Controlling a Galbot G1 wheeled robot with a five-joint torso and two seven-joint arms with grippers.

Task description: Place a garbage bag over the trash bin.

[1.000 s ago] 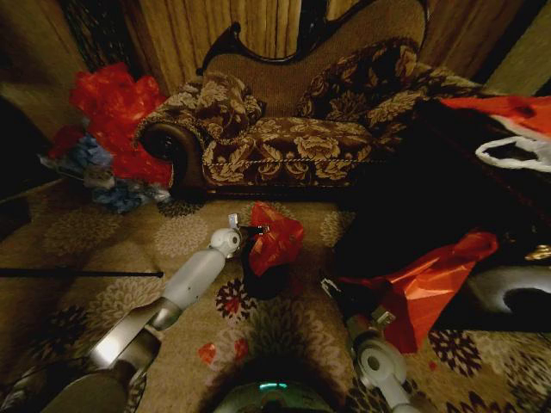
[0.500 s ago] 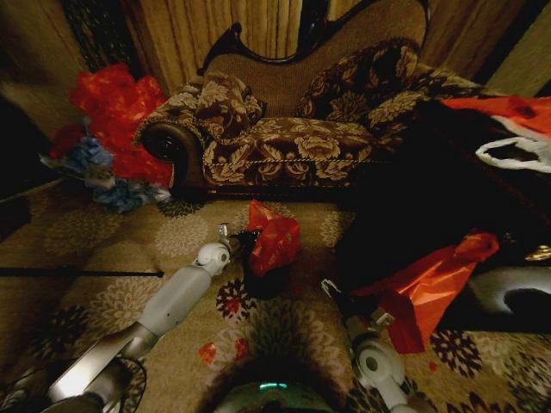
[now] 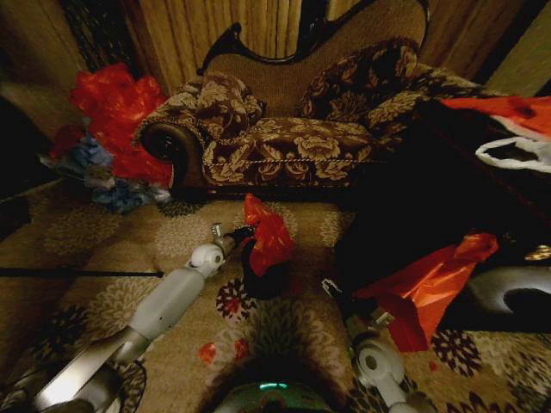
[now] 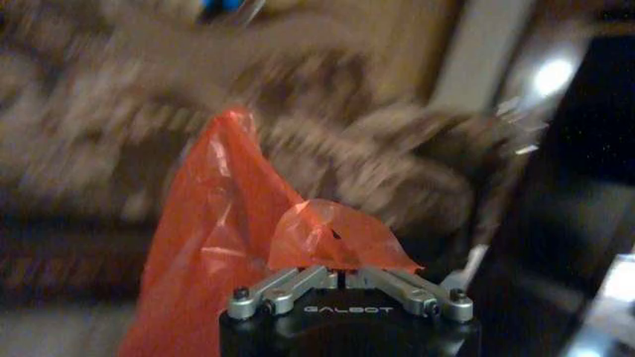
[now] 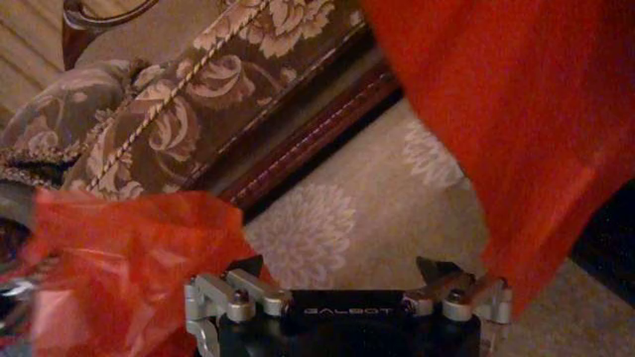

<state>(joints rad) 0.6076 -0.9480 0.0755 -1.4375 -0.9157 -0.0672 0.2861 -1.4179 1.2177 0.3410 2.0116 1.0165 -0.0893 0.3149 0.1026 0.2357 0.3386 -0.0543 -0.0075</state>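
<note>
The left gripper (image 3: 244, 232) is pinching the red bag (image 3: 269, 237) by its edge, holding it bunched over the black bin (image 3: 264, 279) on the patterned carpet (image 3: 284, 331) before the sofa (image 3: 293, 138). In the left wrist view its fingers (image 4: 297, 281) are closing together on the plastic, above the word "GALBOT". The right gripper (image 5: 347, 271), also marked "GALBOT", is hanging spread wide, gripping nothing, beside a bigger orange bag (image 3: 428, 288).

Left gripper (image 4: 346, 277) fingers closed, pinching garbage bag (image 4: 223, 245); bag rose above gripper; blurred sofa (image 4: 328, 160) behind.
</note>
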